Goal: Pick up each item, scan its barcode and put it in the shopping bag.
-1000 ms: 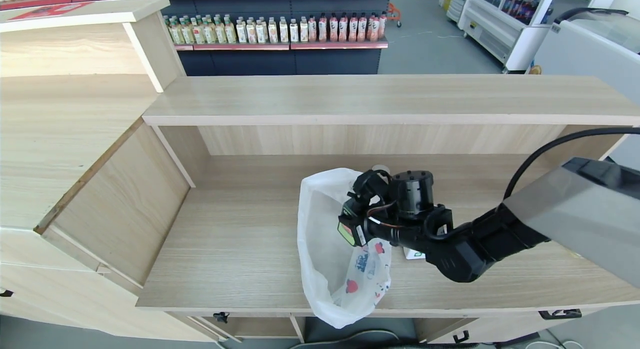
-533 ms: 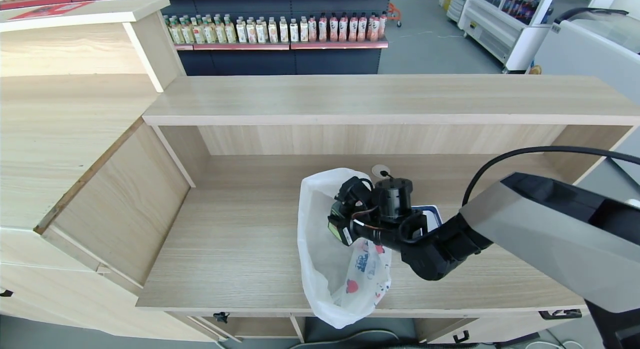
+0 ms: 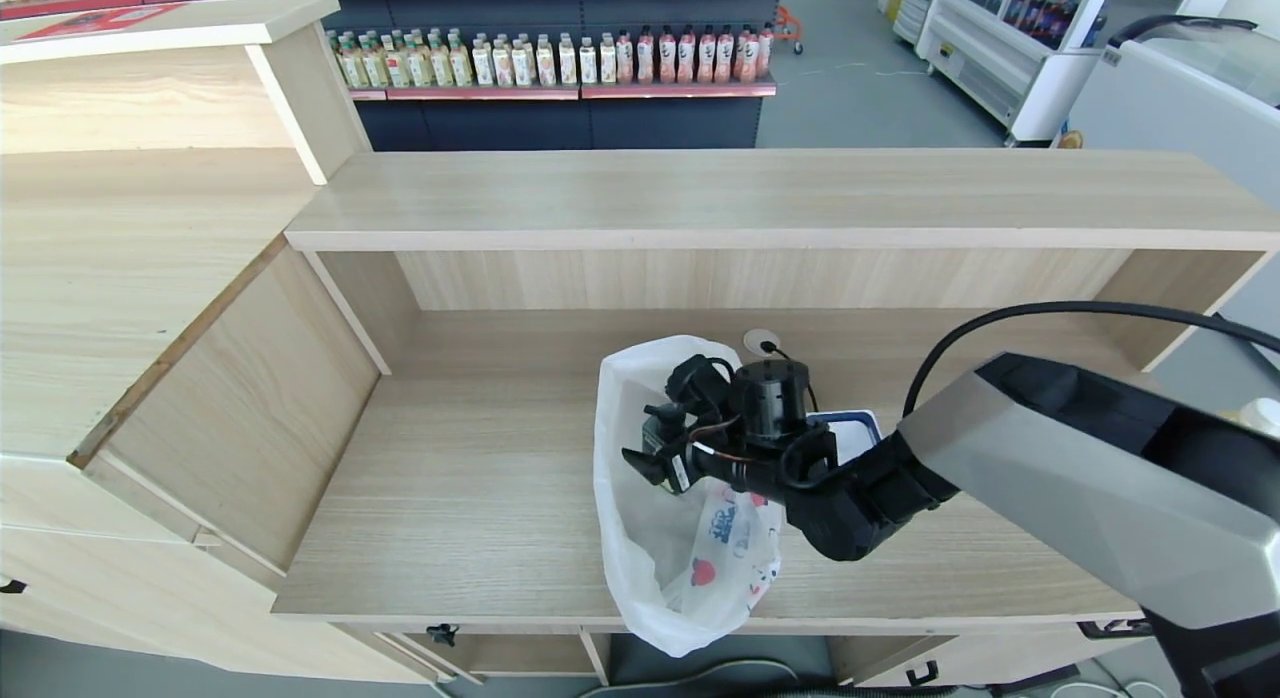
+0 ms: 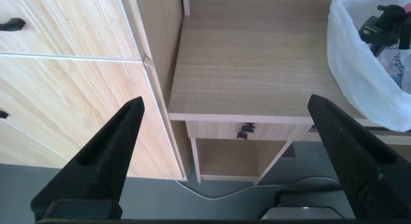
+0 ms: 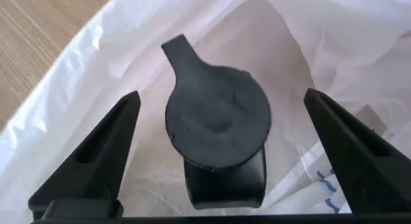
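Note:
A white shopping bag [image 3: 630, 523] with cartoon prints stands open at the counter's front edge. My right gripper [image 3: 655, 458] hangs in its mouth, open, with the fingers spread wide. In the right wrist view a black item [image 5: 218, 115] with a round top and a small tab lies inside the bag [image 5: 321, 44] between the open right gripper [image 5: 221, 99] fingers, touching neither. My left gripper [image 4: 225, 102] is open and holds nothing, well above counter height in front of the counter's left end. From there the bag [image 4: 359, 70] is off to one side.
A white and blue item [image 3: 855, 428] lies on the wooden counter [image 3: 480, 498] just behind my right arm. A round cable grommet [image 3: 762, 340] sits near the back wall under a raised ledge [image 3: 780, 193]. Drawers [image 4: 64, 89] flank the counter's left.
My right arm has swung left and lowered into the bag's mouth. Its fingers, earlier shut on an item with a green and red label, have spread apart.

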Controlling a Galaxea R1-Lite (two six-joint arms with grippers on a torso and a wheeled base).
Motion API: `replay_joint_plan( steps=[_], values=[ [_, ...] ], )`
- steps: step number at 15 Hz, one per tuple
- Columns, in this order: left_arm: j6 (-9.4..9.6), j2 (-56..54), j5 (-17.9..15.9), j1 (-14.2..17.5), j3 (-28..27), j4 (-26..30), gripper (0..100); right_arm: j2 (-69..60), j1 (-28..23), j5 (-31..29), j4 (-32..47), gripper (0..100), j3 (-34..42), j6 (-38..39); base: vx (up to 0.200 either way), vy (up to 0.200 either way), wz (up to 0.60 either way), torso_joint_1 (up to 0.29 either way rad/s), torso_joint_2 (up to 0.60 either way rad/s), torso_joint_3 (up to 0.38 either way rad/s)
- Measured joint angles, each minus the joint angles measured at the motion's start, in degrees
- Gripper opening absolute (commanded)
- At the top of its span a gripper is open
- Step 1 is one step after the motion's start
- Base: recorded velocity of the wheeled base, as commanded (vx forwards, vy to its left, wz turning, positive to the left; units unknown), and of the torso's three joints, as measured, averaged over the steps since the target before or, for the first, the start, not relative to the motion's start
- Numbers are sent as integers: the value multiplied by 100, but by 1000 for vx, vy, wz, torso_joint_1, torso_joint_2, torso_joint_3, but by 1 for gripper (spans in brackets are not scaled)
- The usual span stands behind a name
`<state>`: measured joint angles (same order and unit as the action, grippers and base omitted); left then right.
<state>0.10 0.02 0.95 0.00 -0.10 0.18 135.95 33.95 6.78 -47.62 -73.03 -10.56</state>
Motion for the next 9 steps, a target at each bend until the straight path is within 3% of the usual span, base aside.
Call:
replay_joint_plan(
  steps=[4,9],
  values=[
    [0,0,0,0,0,0,100,-1117,-50,83,467,100,390,1145,0,0,0,0,0,0],
    [0,0,0,0,0,-2,100,-3433,-623,-424,1436,100,2022,1557,0,0,0,0,0,0]
  ],
)
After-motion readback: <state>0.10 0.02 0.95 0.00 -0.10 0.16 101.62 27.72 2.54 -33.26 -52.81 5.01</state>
